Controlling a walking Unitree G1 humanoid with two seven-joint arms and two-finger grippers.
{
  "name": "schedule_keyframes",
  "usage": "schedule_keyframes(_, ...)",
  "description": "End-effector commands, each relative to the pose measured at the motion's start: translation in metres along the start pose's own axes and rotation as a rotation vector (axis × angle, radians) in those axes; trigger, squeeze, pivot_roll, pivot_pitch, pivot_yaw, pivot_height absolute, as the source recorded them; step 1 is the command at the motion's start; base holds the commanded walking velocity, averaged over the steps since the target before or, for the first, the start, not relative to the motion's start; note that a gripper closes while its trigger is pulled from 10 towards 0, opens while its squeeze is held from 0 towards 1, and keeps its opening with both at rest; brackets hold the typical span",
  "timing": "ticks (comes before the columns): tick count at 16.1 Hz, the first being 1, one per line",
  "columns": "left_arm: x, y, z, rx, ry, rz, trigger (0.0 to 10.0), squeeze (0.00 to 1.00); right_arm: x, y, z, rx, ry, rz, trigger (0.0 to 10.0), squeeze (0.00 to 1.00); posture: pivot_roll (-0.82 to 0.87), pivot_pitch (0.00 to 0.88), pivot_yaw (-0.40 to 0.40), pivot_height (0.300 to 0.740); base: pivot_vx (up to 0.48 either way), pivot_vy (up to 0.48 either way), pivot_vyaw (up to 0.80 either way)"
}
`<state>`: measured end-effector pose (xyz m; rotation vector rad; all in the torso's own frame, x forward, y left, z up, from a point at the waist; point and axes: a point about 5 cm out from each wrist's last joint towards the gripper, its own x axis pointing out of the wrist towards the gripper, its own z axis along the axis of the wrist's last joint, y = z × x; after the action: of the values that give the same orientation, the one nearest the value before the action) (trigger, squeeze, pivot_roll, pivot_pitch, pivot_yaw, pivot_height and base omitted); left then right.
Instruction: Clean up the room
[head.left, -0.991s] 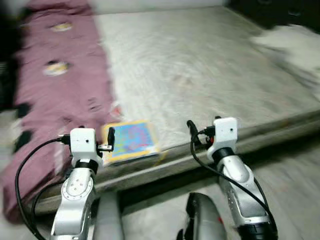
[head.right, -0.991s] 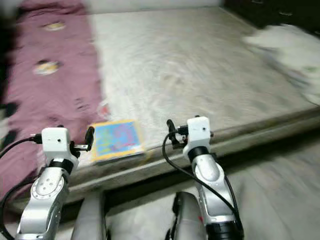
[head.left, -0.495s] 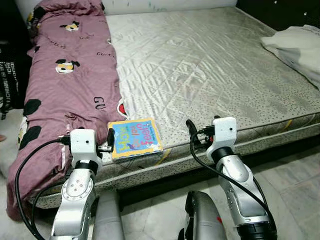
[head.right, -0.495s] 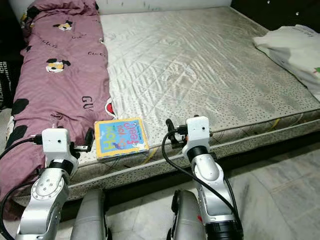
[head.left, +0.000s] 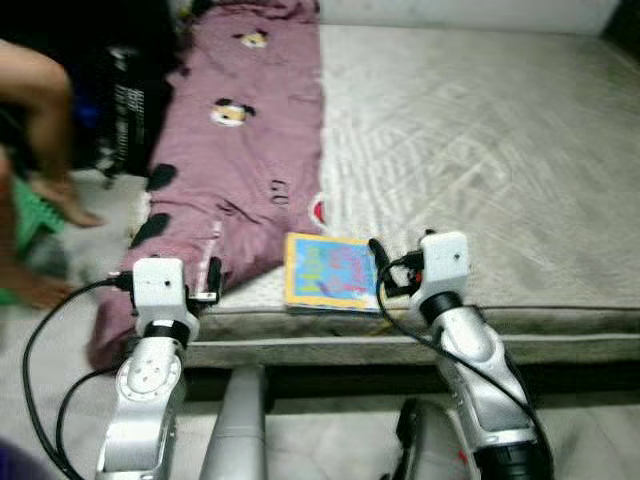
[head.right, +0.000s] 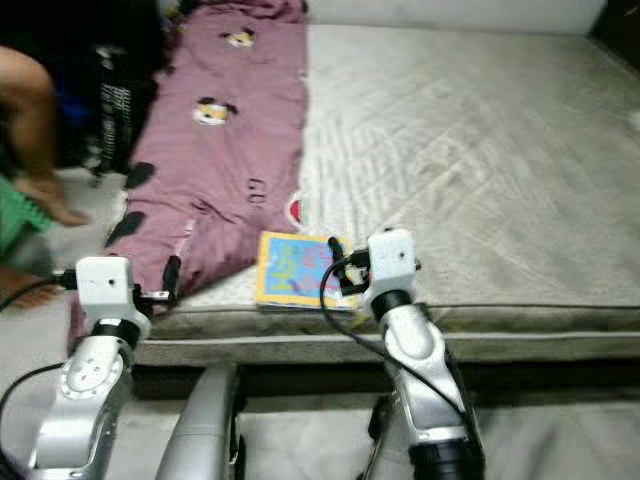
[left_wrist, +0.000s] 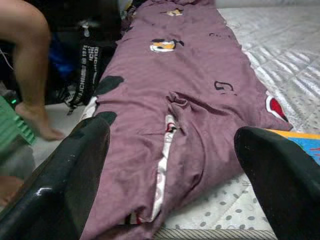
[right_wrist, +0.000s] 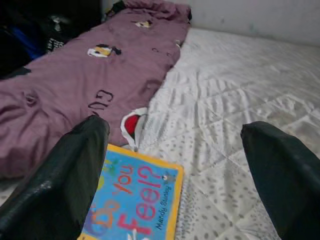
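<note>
A colourful children's book (head.left: 330, 272) lies flat at the front edge of a grey quilted mattress (head.left: 480, 150). A purple cartoon-print blanket (head.left: 250, 160) runs down the mattress's left side and hangs over its edge. My right gripper (right_wrist: 172, 127) is open just short of the book (right_wrist: 132, 200), which lies below and to the left of its fingers. My left gripper (left_wrist: 170, 130) is open and empty, held before the hanging end of the blanket (left_wrist: 190, 100), with the book's corner (left_wrist: 300, 142) off to one side.
A person's bare leg (head.left: 40, 110) and foot (head.left: 70, 208) are at the far left beside the bed. A black bag (head.left: 130, 100) stands on the floor there, near something green (head.left: 20, 225). Tiled floor (head.left: 330, 440) lies below the bed's front edge (head.left: 400, 350).
The camera has swung left, so the bed and book now sit further right in view and the person's leg has come into sight. Both grippers stay open and empty.
</note>
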<state>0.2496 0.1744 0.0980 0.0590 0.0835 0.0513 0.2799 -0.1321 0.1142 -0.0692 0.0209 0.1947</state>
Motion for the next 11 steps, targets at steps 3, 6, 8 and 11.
schedule_keyframes(3,0.0009,-0.003,-0.0006,0.008,0.012,-0.011,10.0,0.0,-0.0021,-0.0039,-0.0018,0.027,0.003,-0.011,10.0,0.0,0.03,0.044,-0.041,0.55,0.0,0.0,0.0)
schedule_keyframes(6,0.0015,-0.0029,-0.0012,0.007,0.018,-0.01,10.0,0.0,-0.0013,-0.0039,-0.0026,0.02,0.013,-0.01,10.0,0.0,0.03,0.046,-0.042,0.535,0.0,0.0,0.0)
schedule_keyframes(8,0.0017,-0.0031,-0.0013,0.001,0.018,-0.012,10.0,0.0,-0.0012,-0.0039,-0.0025,0.021,0.013,-0.009,10.0,0.0,0.03,0.048,-0.041,0.535,0.0,0.0,0.0)
schedule_keyframes(11,0.0019,-0.003,-0.0002,-0.011,0.009,-0.017,10.0,0.0,-0.0009,-0.004,-0.0028,0.022,0.014,-0.011,10.0,0.0,0.02,0.048,-0.04,0.535,0.0,0.0,0.0)
